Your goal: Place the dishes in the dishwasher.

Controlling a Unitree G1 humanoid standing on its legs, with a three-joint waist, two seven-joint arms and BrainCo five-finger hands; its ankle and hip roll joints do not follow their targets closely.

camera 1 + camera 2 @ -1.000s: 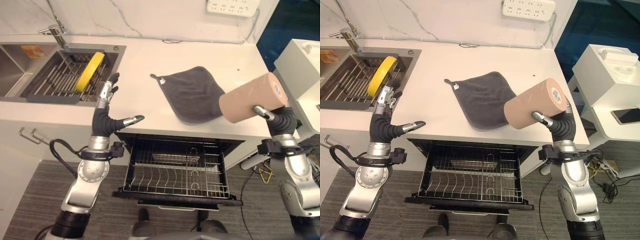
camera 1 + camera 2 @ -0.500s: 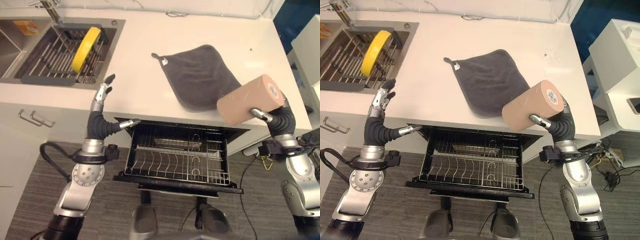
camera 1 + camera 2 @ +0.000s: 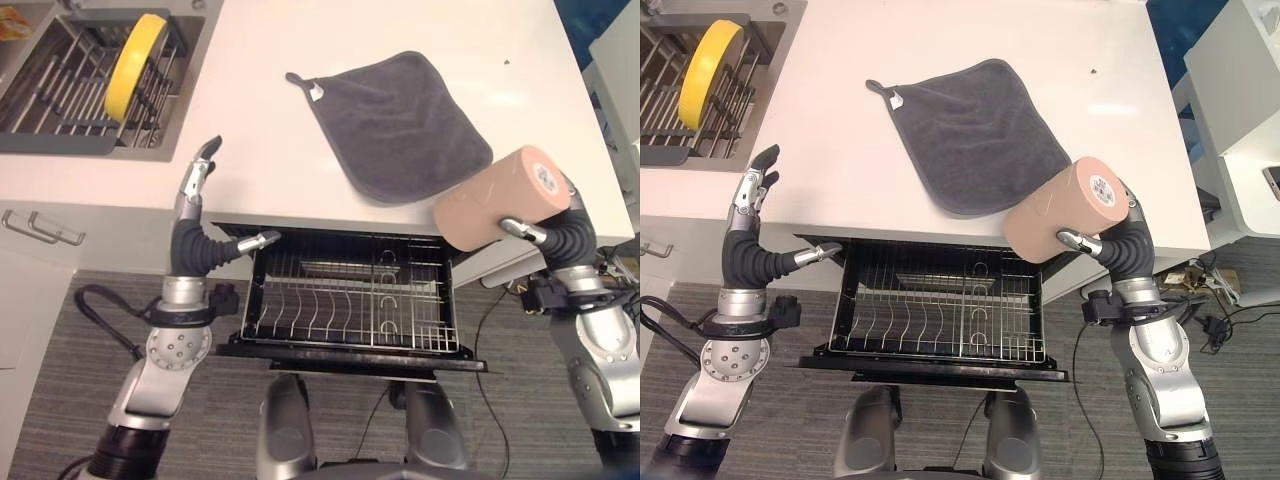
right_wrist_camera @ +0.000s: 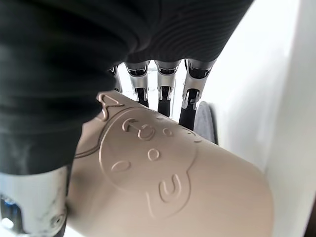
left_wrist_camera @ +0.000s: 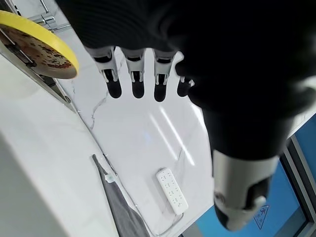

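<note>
My right hand [image 3: 562, 232] is shut on a large tan cup [image 3: 495, 196], thumb on one side and fingers [image 4: 163, 94] behind it. The cup lies tilted on its side over the counter's front right edge, above the open dishwasher. The dishwasher's wire rack [image 3: 350, 305] is pulled out below the counter, with nothing standing in its tines. A yellow plate [image 3: 135, 50] stands on edge in the sink's drying rack [image 3: 60, 95]. My left hand [image 3: 195, 232] is open, fingers [image 5: 133, 74] straight and pointing up, at the counter's front edge left of the dishwasher.
A dark grey cloth [image 3: 400, 125] lies flat on the white counter [image 3: 250, 140] between sink and cup. A white cabinet [image 3: 1240, 90] stands to the right. A drawer handle [image 3: 30, 228] shows below the sink. A power strip [image 5: 173, 190] hangs on the back wall.
The camera has tilted down, so the counter slid up the picture. Both hands have moved down at the counter's front edge, the right still holding the cup.
</note>
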